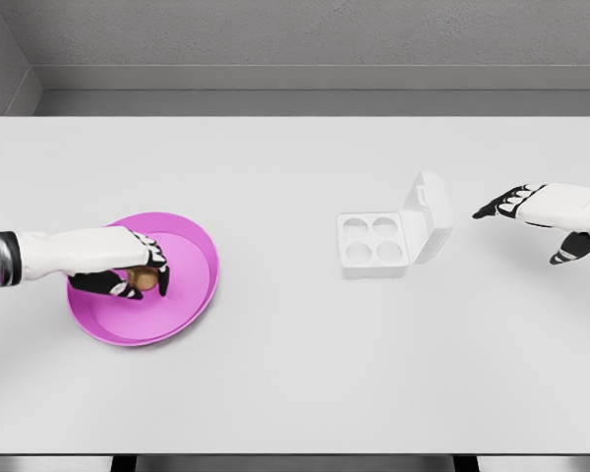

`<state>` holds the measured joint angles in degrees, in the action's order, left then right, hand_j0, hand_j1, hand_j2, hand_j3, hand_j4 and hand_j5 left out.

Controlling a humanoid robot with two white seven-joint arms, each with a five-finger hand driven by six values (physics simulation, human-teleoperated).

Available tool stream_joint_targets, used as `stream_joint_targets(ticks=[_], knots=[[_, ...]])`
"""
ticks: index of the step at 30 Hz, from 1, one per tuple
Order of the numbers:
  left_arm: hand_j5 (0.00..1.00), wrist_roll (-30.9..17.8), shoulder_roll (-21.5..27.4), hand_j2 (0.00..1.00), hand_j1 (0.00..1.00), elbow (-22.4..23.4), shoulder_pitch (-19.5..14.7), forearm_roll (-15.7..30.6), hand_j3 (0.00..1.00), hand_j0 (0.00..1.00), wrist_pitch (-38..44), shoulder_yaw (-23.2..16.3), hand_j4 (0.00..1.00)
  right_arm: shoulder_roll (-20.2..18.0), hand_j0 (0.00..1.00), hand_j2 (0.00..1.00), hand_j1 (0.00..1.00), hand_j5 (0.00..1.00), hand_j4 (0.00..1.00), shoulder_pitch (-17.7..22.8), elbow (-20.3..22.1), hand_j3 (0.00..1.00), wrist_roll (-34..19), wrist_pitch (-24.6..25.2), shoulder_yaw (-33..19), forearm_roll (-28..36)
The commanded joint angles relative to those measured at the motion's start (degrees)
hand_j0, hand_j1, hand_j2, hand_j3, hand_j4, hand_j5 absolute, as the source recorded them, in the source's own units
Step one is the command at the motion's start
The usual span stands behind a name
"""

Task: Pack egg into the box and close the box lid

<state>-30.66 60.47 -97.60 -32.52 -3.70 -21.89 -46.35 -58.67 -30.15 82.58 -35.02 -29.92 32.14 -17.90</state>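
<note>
My left hand (128,267) curls around the egg (144,280) in the pink bowl (192,295); next I lift it toward the open box (379,241) at three o'clock.

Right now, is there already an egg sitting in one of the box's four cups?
No: all four cups of the open box look empty, while the egg lies in the pink bowl under the left hand.

The bowl (182,295) is bright magenta-pink. Inside the bowl, the egg (145,280) is tan-brown. The left robot hand (128,267) over the bowl is white with black fingers banded in white, as is the right robot hand (546,221). The box (391,236) is plain white, on a pale grey table (295,383).
</note>
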Motion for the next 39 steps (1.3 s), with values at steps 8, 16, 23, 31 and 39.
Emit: stream_joint_targets(ticks=[8, 16, 23, 31, 39], knots=[[0.41, -0.98, -9.76, 0.41, 0.41, -0.66, -2.64, 3.35, 0.41, 0.41, 1.06, 1.96, 0.41, -0.12, 1.0, 1.0, 1.0, 1.0, 1.0, 0.0, 0.04, 1.0, 0.02, 0.12, -0.06, 0.24], [0.39, -2.38, -22.15, 0.39, 0.39, 4.53, -6.42, 2.74, 0.39, 0.39, 2.2, 1.17, 0.39, -0.12, 1.0, 1.0, 1.0, 1.0, 1.0, 0.0, 0.04, 1.0, 0.02, 0.12, -0.06, 0.24], [0.36, -3.35, -26.55, 0.36, 0.36, 6.46, -7.82, 2.39, 0.36, 0.36, 2.2, 1.17, 0.36, -0.12, 1.0, 1.0, 1.0, 1.0, 1.0, -0.09, 0.04, 1.0, 0.02, 0.12, -0.06, 0.24], [0.36, -4.23, -30.59, 0.36, 0.36, 9.45, -8.88, 0.28, 0.36, 0.36, 2.2, 1.17, 0.36, -0.12, 1.0, 1.0, 1.0, 1.0, 1.0, -0.09, 0.04, 1.0, 0.02, 0.12, -0.06, 0.24], [0.34, -4.32, -35.07, 0.34, 0.34, 11.38, -10.28, 1.24, 0.34, 0.34, 2.2, 1.35, 0.34, -0.12, 1.0, 1.0, 1.0, 1.0, 1.0, -0.09, 0.04, 1.0, 0.02, 0.12, -0.06, 0.24]])
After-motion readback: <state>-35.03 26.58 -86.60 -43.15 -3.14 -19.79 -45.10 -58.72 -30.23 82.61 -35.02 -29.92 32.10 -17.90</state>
